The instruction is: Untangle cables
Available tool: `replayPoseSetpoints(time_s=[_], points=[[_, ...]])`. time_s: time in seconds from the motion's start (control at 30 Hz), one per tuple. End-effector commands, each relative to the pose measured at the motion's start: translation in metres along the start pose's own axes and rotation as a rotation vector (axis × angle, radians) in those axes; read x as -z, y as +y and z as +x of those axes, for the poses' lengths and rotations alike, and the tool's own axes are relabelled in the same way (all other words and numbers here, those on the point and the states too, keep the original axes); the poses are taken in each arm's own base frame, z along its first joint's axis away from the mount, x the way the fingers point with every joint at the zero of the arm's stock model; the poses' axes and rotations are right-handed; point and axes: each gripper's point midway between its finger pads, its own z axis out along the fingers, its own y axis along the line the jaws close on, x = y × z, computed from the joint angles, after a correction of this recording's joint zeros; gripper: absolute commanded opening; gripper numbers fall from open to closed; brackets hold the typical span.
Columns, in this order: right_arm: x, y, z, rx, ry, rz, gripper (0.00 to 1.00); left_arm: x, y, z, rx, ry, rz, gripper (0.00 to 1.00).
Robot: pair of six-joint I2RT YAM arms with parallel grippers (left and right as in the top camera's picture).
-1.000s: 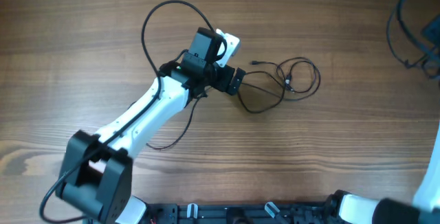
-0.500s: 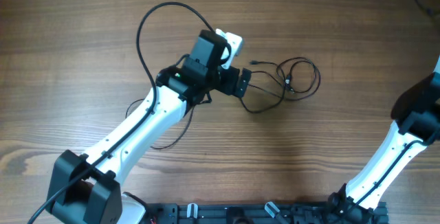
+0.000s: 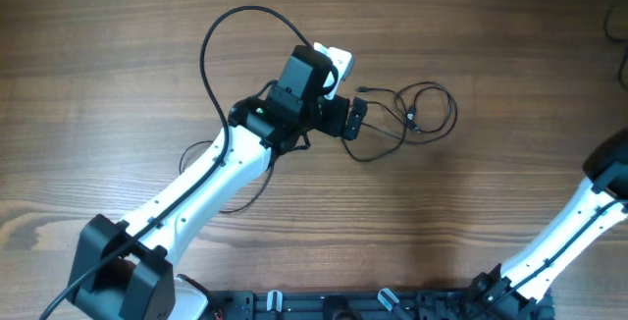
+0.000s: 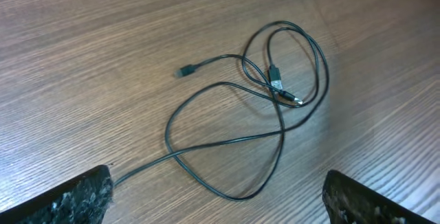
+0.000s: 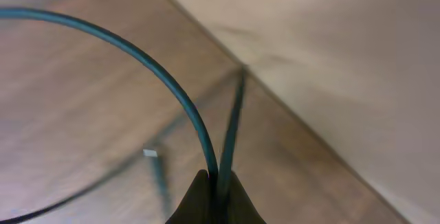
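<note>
The cables point(image 3: 410, 116) lie as thin black loops with small plug ends on the wooden table, just right of centre. My left gripper point(image 3: 355, 120) stands open at the left edge of those loops. In the left wrist view the cables point(image 4: 276, 84) spread out ahead of my left gripper point(image 4: 216, 183), and one loop reaches in between its wide-apart fingers point(image 4: 75, 196). My right gripper point(image 5: 218, 186) is shut on two strands of a dark cable point(image 5: 172, 86), which arcs away to the left. The overhead view does not show my right gripper.
The left arm's own thick black cable point(image 3: 208, 45) arches over the table at the upper left. My right arm point(image 3: 603, 178) is at the right edge. The right wrist view shows the table edge point(image 5: 275, 100) with a pale floor beyond it.
My left gripper has moved a little to the right, closer to the loops. My right arm has swung lower at the right edge, and the cable bundle at the top right has left the frame.
</note>
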Motion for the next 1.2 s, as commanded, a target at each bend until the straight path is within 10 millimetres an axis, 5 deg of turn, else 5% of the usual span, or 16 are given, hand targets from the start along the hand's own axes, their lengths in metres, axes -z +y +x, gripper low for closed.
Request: replayPoseSetpoints(time_s=[0.0,0.37,0.4,0.43,0.47,0.57,0.7,0.93,1.03,1.17], points=[[0.002,0.048,-0.008,0.017,-0.033,-0.053,0.05,0.006,-0.013,-0.003,-0.006,-0.014,0.031,1.00],[0.004,0.021,0.002,0.038,0.007,0.121,0.06,0.006,-0.012,0.005,-0.003,0.020,0.024,1.00],[0.004,0.021,0.003,0.038,0.009,0.121,0.14,0.006,-0.012,0.005,-0.003,0.019,0.024,1.00],[0.004,0.022,0.003,0.034,0.010,0.120,0.89,0.006,-0.012,0.005,-0.003,0.020,0.024,1.00],[0.004,0.022,0.004,0.035,0.013,0.121,0.99,0.006,-0.012,0.006,-0.003,0.024,0.023,1.00],[0.017,0.023,-0.008,-0.020,-0.012,0.105,1.00,0.006,-0.011,0.009,-0.013,0.034,0.021,1.00],[0.086,0.021,-0.064,-0.109,-0.140,0.047,1.00,0.006,-0.011,0.009,-0.017,0.033,0.021,1.00],[0.267,-0.003,-0.146,-0.234,-0.407,-0.011,1.00,0.007,-0.009,0.020,-0.036,0.078,0.012,1.00],[0.307,0.000,-0.144,-0.271,-0.412,-0.050,1.00,0.007,-0.009,0.020,-0.058,0.078,0.013,1.00],[0.315,0.032,-0.106,-0.301,-0.250,-0.156,1.00,0.008,0.003,0.011,-0.066,0.042,-0.056,1.00]])
